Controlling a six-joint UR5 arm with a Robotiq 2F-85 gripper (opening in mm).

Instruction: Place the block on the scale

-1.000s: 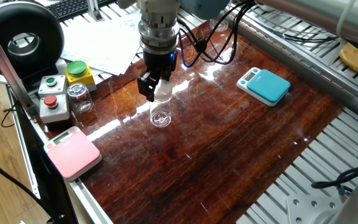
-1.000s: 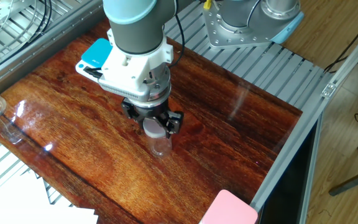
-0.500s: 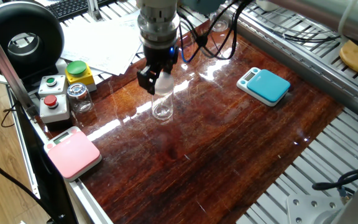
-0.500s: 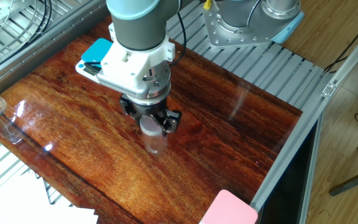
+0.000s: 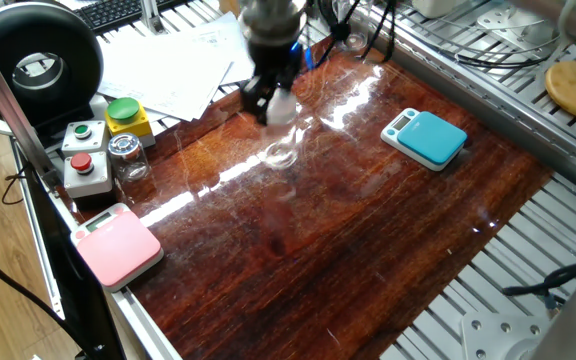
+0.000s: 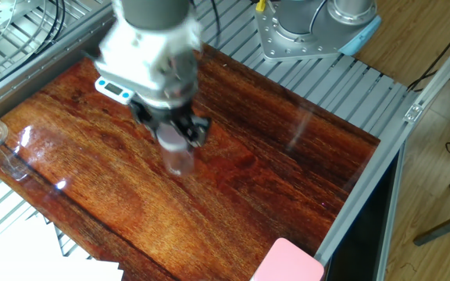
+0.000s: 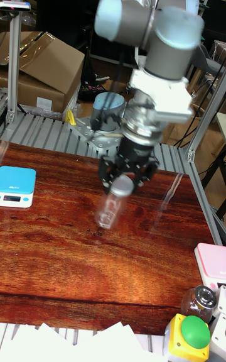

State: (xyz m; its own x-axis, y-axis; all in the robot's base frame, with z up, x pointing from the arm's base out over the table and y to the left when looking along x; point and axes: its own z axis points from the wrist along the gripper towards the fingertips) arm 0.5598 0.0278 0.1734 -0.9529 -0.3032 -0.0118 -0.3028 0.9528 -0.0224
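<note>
The block [image 5: 281, 148] is a clear jar with a whitish top, blurred by motion and hanging upright above the wood table. My gripper [image 5: 273, 103] is shut on its top. The other fixed view shows the gripper [image 6: 172, 139] with the block [image 6: 180, 161] below it. In the tall view the gripper [image 7: 125, 183] holds the block [image 7: 110, 211] upright. The teal scale [image 5: 425, 138] lies flat to the right, apart from the block. It sits far left in the tall view [image 7: 16, 186]. Only the scale's white display edge [image 6: 114, 90] shows past the arm in the other fixed view.
A pink scale [image 5: 116, 245] lies at the front left corner. A small glass jar with a metal lid [image 5: 128, 157] stands beside a button box [image 5: 86, 158] and a yellow box with a green button [image 5: 126, 116]. Papers [image 5: 168, 60] lie at the back.
The gripper has lifted the block off the table and carried it back and to the right, toward the teal scale. The block now hangs upright.
</note>
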